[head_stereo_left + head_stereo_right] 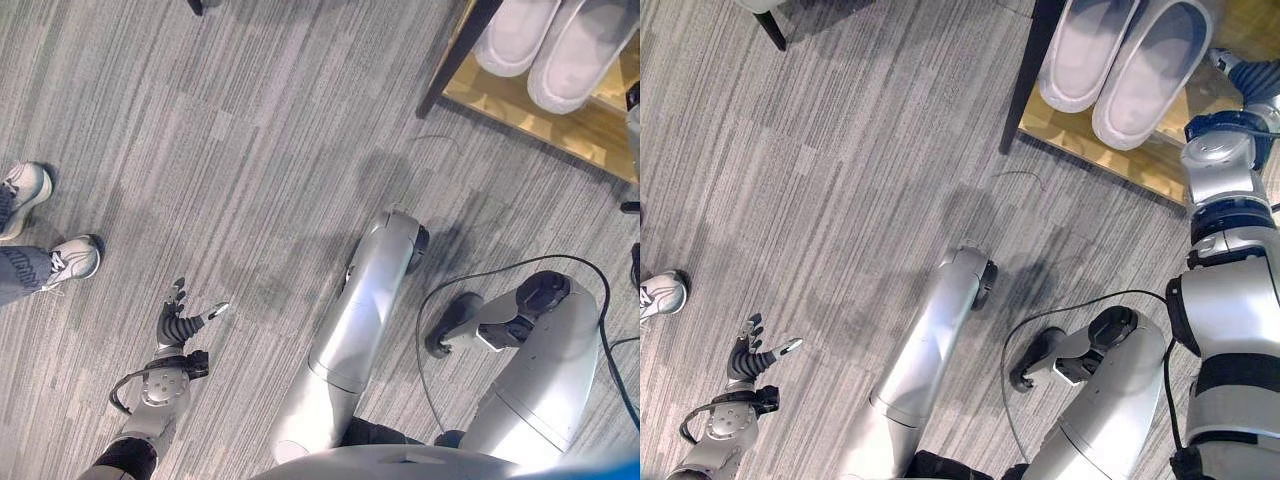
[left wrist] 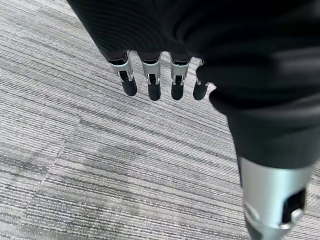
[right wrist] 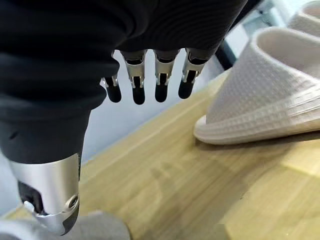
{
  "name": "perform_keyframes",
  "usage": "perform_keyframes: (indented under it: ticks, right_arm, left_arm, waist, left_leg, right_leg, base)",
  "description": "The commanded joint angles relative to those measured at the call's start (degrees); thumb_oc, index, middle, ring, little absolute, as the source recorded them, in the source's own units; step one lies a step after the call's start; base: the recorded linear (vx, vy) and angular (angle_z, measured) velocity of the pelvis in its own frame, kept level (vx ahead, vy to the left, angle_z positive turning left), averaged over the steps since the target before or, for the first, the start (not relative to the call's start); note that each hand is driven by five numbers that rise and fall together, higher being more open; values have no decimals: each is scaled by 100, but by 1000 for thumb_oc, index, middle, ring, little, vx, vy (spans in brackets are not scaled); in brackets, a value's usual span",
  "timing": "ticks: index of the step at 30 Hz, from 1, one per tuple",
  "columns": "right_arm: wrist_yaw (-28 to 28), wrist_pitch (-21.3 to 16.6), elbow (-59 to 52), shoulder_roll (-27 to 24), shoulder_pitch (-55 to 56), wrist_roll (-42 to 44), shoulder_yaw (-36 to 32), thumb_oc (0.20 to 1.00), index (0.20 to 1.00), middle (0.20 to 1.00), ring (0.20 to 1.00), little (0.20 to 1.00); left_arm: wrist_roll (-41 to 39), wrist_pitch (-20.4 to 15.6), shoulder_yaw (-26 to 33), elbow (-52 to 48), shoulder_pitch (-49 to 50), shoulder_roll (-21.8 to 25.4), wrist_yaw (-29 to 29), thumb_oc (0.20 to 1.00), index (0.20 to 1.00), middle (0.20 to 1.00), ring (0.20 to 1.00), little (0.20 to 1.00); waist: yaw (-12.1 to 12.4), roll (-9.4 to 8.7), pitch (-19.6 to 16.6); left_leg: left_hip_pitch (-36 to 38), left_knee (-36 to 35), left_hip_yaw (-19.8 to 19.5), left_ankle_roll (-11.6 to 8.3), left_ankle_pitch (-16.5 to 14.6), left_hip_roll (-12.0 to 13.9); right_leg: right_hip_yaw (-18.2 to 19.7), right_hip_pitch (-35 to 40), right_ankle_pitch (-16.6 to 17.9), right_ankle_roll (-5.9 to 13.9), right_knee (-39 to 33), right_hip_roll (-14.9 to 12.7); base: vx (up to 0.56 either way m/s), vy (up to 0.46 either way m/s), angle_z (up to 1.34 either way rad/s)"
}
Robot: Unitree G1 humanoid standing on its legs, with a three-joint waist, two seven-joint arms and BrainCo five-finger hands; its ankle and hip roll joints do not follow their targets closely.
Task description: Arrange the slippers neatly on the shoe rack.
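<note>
Over on the far left a person's shoes (image 1: pixel 60 260) stand on the grey carpet (image 1: pixel 250 150), near the robot's left hand (image 1: pixel 178 322), which hangs low over bare floor with fingers spread and nothing in them — well apart from anything that matters. Further right, the wooden shoe rack (image 1: pixel 1080 135) with its dark post (image 1: pixel 1025 70) holds the two pale slippers (image 1: pixel 1120 60), side by side and touching, long axes running away from the robot. The right hand (image 3: pixel 145 80) is clearly the nearer one: it hovers over the rack's board, fingers relaxed and empty, the closest slipper just beside it. I'd judge the pair already placed — nothing blocks a final nudge.
</note>
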Motion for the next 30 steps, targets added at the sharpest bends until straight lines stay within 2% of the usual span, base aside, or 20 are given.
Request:
perform_keyframes:
  ticks: [1,3,4,19,20,23,24,26,27,28,30]
  right_arm:
    - [-526,-504,-529,-302,44,182,-255,1000,1000,1000,1000,1000]
    - [-560,-561,-764,-296,164,218,-405,1000,1000,1000,1000,1000]
    - [-588,-719,-994,-289,235,334,-549,1000,1000,1000,1000,1000]
    - [-593,-714,-1022,-285,272,329,-582,1000,1000,1000,1000,1000]
    - [-188,-1246,-5521,391,4799,-829,-3225,1000,1000,1000,1000,1000]
    - [24,-1230,-5920,591,5248,-964,-3369,1000,1000,1000,1000,1000]
    - [80,-1220,-5943,743,5399,-1040,-3324,1000,1000,1000,1000,1000]
    - [176,-1209,-5967,905,5516,-1047,-3318,1000,1000,1000,1000,1000]
    - [177,-1208,-5968,907,5517,-1047,-3319,1000,1000,1000,1000,1000]
    - [258,-1204,-5857,1009,5456,-968,-3264,1000,1000,1000,1000,1000]
    - [288,-1097,-5641,870,5342,-999,-3316,1000,1000,1000,1000,1000]
  left_arm:
    - [-85,-185,84,56,184,146,146,1000,1000,1000,1000,1000]
    - [-43,-200,105,72,168,130,165,1000,1000,1000,1000,1000]
    - [-55,-213,176,62,152,106,189,1000,1000,1000,1000,1000]
    - [-57,-213,178,62,155,120,186,1000,1000,1000,1000,1000]
    - [152,-112,1408,-424,134,-141,295,1000,1000,1000,1000,1000]
    - [176,-108,1576,-538,88,-163,296,1000,1000,1000,1000,1000]
    - [189,-100,1628,-623,-18,-200,285,1000,1000,1000,1000,1000]
    - [180,-95,1728,-648,-158,-194,295,1000,1000,1000,1000,1000]
    - [180,-94,1728,-648,-158,-193,294,1000,1000,1000,1000,1000]
    - [101,-126,1781,-654,-349,-217,288,1000,1000,1000,1000,1000]
    - [54,-117,1901,-667,-534,-165,316,1000,1000,1000,1000,1000]
  waist:
    - [91,75,-151]
    - [69,45,-151]
    - [47,40,-151]
    - [51,22,-151]
    - [-557,-694,-151]
    - [-621,-786,-151]
    - [-651,-812,-151]
    - [-698,-889,-151]
    - [-701,-892,-151]
    - [-741,-940,-151]
    - [-747,-975,-151]
  left_leg:
    - [508,-574,-858,-286,-369,-423]
    - [508,-570,-849,-293,-373,-424]
    - [508,-576,-834,-294,-356,-408]
    - [508,-580,-825,-293,-351,-408]
    - [508,-275,-589,-424,-310,-274]
    - [508,-299,-572,-453,-207,-229]
    - [508,-403,-515,-453,-100,-157]
    - [508,-624,-473,-457,104,-169]
    - [508,-629,-470,-457,109,-171]
    - [508,-976,-382,-434,358,-84]
    - [508,-1197,-405,-483,572,-168]
  right_leg:
    - [978,157,1038,-315,-290,-231]
    - [1016,137,1031,-308,-264,-218]
    - [997,139,1025,-321,-273,-226]
    - [1006,134,1026,-321,-272,-229]
    - [1371,-6,956,-195,320,23]
    - [1374,-21,978,-153,350,78]
    - [1330,20,975,-141,278,104]
    - [1273,9,1016,-138,166,153]
    - [1274,8,1018,-139,163,150]
    - [1245,-16,1031,-174,-29,156]
    - [1270,-119,977,-229,-41,197]
  base:
    - [0,0,0]
    - [0,0,0]
    - [0,0,0]
    - [-9,-13,0]
    - [-159,-218,0]
    - [-122,-132,36]
    - [-145,-110,-68]
    - [-132,-92,-91]
    - [-163,-63,-27]
    - [-171,-42,17]
    - [-215,-101,36]
